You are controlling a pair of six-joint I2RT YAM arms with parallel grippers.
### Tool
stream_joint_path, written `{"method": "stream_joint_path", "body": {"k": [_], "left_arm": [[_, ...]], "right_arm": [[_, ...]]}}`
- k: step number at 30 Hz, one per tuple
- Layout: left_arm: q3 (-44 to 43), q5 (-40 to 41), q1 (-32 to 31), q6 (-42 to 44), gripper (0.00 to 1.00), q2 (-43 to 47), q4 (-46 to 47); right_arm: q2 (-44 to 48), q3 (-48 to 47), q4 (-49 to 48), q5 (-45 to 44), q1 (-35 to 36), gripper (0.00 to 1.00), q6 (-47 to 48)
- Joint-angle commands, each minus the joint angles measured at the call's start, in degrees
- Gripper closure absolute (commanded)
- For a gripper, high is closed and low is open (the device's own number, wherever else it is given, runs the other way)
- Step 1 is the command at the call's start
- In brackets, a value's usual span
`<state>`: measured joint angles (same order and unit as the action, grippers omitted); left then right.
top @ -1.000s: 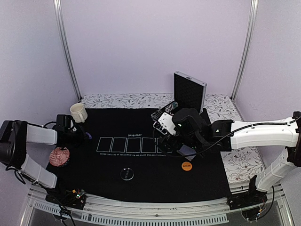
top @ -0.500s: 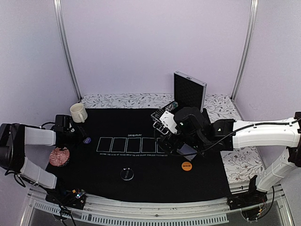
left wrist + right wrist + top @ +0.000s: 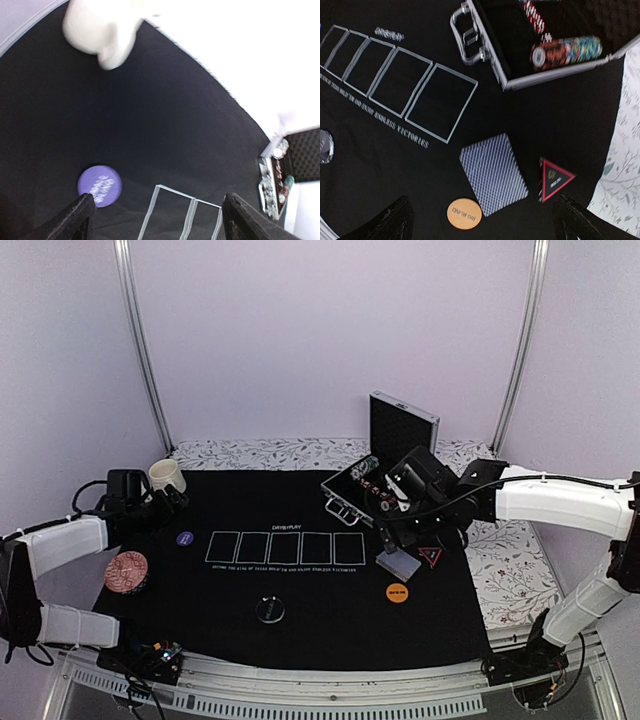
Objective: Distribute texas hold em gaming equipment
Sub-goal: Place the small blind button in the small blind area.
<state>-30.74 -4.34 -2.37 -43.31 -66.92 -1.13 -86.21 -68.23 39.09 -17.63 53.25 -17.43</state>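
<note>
Deck (image 3: 493, 173) lies face down on the mat (image 3: 380, 165), orange disc (image 3: 464, 213) and triangle (image 3: 555, 179) just beside it, near the open case (image 3: 485, 55) holding chips (image 3: 565, 50). Right gripper (image 3: 481, 199) hangs above, fingers wide apart, empty. Left gripper (image 3: 159, 200) hovers near the mug (image 3: 97, 30), fingers likewise apart and empty, purple disc (image 3: 100, 186) lying flat by one fingertip (image 3: 84, 207).

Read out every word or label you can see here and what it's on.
"BIG BLIND": orange disc.
"ENDLESS VICTORIES": closes the line printed on the black mat; the rest is blurred.
Purple disc: white lettering, too blurred.
Triangle marker: emblem unreadable.
</note>
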Motion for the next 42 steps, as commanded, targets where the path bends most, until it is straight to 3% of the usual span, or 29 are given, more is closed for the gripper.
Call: {"method": "stream_joint_path", "body": {"k": [1, 5, 9, 16, 25, 37, 42], "left_arm": [[-7.4, 4.1, -6.9, 5.9, 0.09, 1.1, -2.8], [-12.8, 8.1, -13.6, 10.6, 0.08, -0.4, -4.9], [-14.1, 7.7, -15.9, 10.9, 0.09, -2.0, -4.9], [-13.2, 7.8, -17.2, 11.3, 0.09, -2.4, -4.9], [-13.4, 8.0, -17.4, 11.8, 0.09, -3.4, -4.8], [-14.0, 7.8, -17.5, 12.1, 0.09, -4.3, -4.8], [-14.3, 7.7, -17.5, 12.4, 0.09, -4.4, -4.8]], "right_arm": [[-1.6, 6.0, 7.2, 7.2, 0.3, 0.03, -13.8], [-2.3, 9.6, 4.6, 9.4, 0.3, 0.05, -16.9], [-6.7, 8.8, 4.2, 10.8, 0.3, 0.06, -17.5], [-11.9, 8.6, 2.4, 13.2, 0.5, 0.17, -16.5], [-17.9, 6.2, 2.0, 15.2, 2.2, 0.21, -14.8], [-19.0, 5.6, 3.6, 14.8, 2.8, 0.53, -14.8], [-18.7, 3.9, 4.7, 14.9, 3.6, 0.60, -14.1]]}}
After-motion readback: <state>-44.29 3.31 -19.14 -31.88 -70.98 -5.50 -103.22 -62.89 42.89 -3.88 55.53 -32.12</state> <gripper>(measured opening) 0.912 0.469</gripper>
